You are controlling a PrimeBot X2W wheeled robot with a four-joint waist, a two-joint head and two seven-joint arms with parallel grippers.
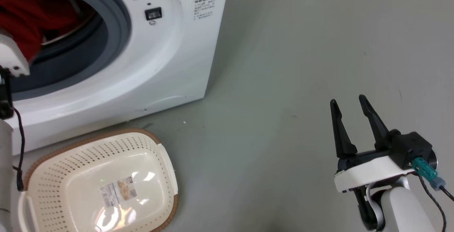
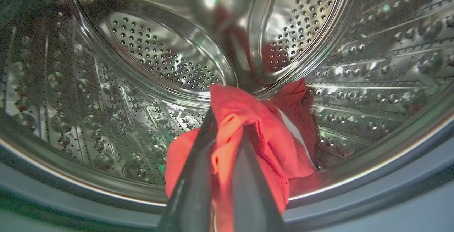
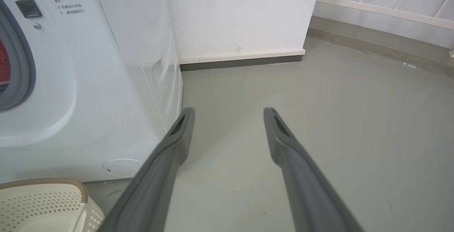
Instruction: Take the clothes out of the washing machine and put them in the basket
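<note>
Left hand (image 2: 230, 122) is inside the washing machine (image 1: 170, 65), reaching into the steel drum (image 2: 159, 54). Its two fingers are close together, clenched on a fold of the clothes (image 2: 276, 132); red fabric is bunched between and around the tips. A white strip of lining shows on the right of the bundle. The clothes sit low in the drum, near the front lip, just behind the grey rubber ring (image 1: 117, 22).

Head view: red fabric shows through the open port at upper left, with the pale left forearm (image 1: 10, 58) at the port's edge.

Right hand (image 1: 348, 99) is released, fingers spread, nothing between them. It hangs over bare grey floor (image 1: 301, 47), well apart from the machine, to the machine's right. In the right wrist view the fingers point at the floor, towards the white wall (image 3: 241, 12).

The basket (image 1: 88, 138) is on the floor just in front of the machine, below the port, brown rim close to the machine's lower front. Its bottom shows a printed label (image 1: 118, 191) and glare. A corner of it shows at lower left in the right wrist view.
</note>
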